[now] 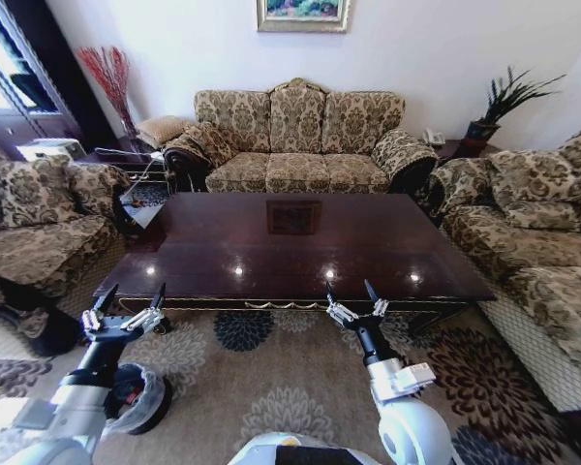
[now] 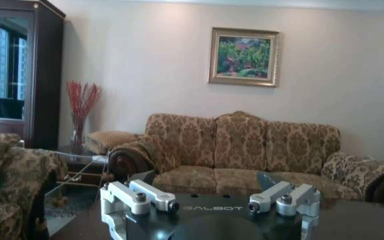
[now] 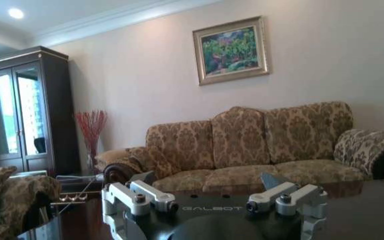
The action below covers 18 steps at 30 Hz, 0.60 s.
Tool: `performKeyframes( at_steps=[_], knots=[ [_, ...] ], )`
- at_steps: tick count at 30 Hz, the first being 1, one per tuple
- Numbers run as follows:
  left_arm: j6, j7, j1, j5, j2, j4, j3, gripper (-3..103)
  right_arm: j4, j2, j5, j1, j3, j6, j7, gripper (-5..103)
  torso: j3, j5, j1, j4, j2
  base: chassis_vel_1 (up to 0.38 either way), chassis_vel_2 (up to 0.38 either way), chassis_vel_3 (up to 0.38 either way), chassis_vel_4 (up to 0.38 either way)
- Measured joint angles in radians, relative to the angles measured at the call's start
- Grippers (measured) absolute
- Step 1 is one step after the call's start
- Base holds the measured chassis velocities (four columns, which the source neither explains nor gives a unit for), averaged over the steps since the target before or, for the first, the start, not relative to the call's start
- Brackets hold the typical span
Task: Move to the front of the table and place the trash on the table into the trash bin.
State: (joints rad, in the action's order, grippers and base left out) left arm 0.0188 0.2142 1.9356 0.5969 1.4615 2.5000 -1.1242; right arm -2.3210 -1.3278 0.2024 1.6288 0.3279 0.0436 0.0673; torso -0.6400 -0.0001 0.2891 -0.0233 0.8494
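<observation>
Patterned sofa [image 1: 300, 136] against pale wall, framed painting [image 2: 243, 56] above, floral carpet [image 1: 271, 378], dark cabinet [image 3: 18, 115]

The table [image 1: 290, 242] is finished in glossy dark reddish-brown, its apron edged in gold. The sofa [image 1: 300, 140] is covered in tan and olive damask. The rug [image 1: 271, 378] is patterned with dark blue and brown medallions on beige. The trash bin [image 1: 140, 397] is black, lined in whitish plastic.

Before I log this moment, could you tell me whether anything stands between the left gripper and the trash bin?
Nothing visible does: the left gripper hovers open at the table edge, with the trash bin on the carpet beside its arm.
</observation>
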Motion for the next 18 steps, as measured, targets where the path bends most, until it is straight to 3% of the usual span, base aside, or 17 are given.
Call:
performKeyframes(
  at_steps=[18],
  knots=[
    [0.0, 0.0, 0.0, 0.0, 0.0, 0.0, 0.0, 100, 0.0, 0.0, 0.0, 0.0, 0.0, 0.0, 0.0, 100, 0.0, 0.0, 0.0, 0.0, 0.0, 0.0, 0.0, 0.0, 0.0]
  ],
)
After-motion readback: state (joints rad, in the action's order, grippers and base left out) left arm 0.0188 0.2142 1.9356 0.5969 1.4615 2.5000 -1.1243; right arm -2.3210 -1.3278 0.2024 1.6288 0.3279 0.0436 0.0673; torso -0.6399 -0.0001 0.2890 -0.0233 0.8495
